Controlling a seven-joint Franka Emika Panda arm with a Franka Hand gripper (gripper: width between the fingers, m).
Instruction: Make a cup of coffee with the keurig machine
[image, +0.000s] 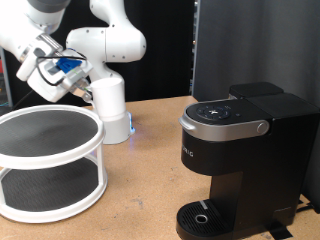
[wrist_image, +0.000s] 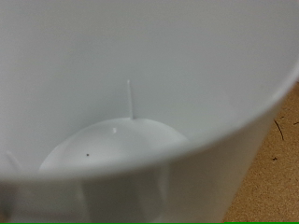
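My gripper (image: 48, 68) is high at the exterior view's top left, above the white rack, and is shut on the white cup (image: 40, 78), holding it in the air. In the wrist view the cup (wrist_image: 140, 84) fills almost the whole frame: I look into its white inside and see its bottom. My fingers do not show there. The black keurig machine (image: 235, 150) stands at the exterior view's right with its silver-grey lid handle down. Its round drip base (image: 205, 215) has nothing on it.
A white two-tier round rack (image: 50, 160) with dark shelves stands at the exterior view's left, below the gripper. The arm's white base (image: 108, 105) stands behind it. A dark panel (image: 255, 45) rises behind the machine. The wooden tabletop (image: 145, 190) lies between rack and machine.
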